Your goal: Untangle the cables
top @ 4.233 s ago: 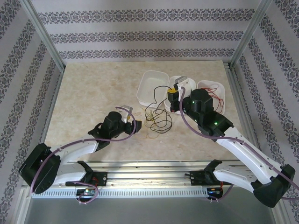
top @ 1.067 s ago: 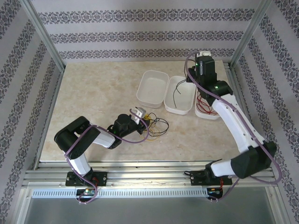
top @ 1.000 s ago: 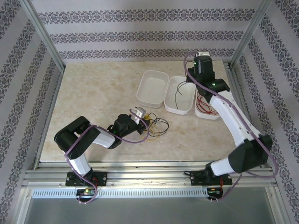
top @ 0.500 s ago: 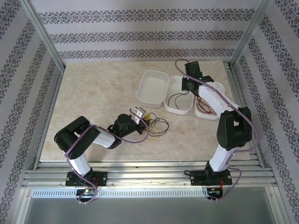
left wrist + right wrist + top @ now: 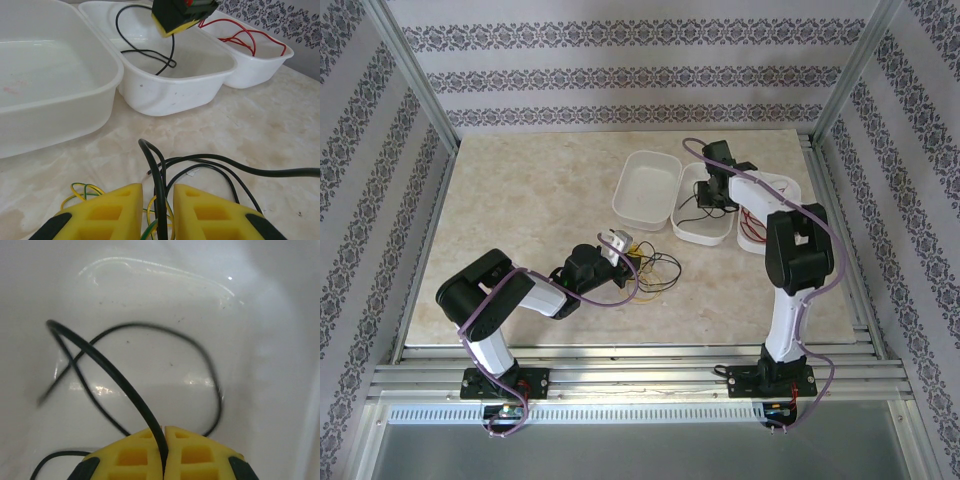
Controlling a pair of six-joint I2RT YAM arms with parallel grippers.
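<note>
My left gripper [image 5: 620,243] hovers low over the table at the tangle of black and yellow cables [image 5: 657,270]. In the left wrist view its jaws [image 5: 158,187] stand a little apart, with a black cable [image 5: 154,165] and a yellow-green wire [image 5: 82,189] running between them, untouched on either side. My right gripper [image 5: 712,195] hangs inside the middle tub [image 5: 705,232], shut on another black cable [image 5: 120,380] that loops across the tub floor. A red cable [image 5: 765,225] lies coiled in the right tub [image 5: 790,188].
Three white tubs stand in a row at the back right. The left tub [image 5: 638,162] holds nothing. Metal frame posts and patterned walls ring the marble table [image 5: 520,200]. The left half of the table offers free room.
My right arm swung from the back right corner leftward and lowered into the middle tub, carrying the black cable with it. The left arm has shifted sideways and lower at the tangle, narrowing its jaws.
</note>
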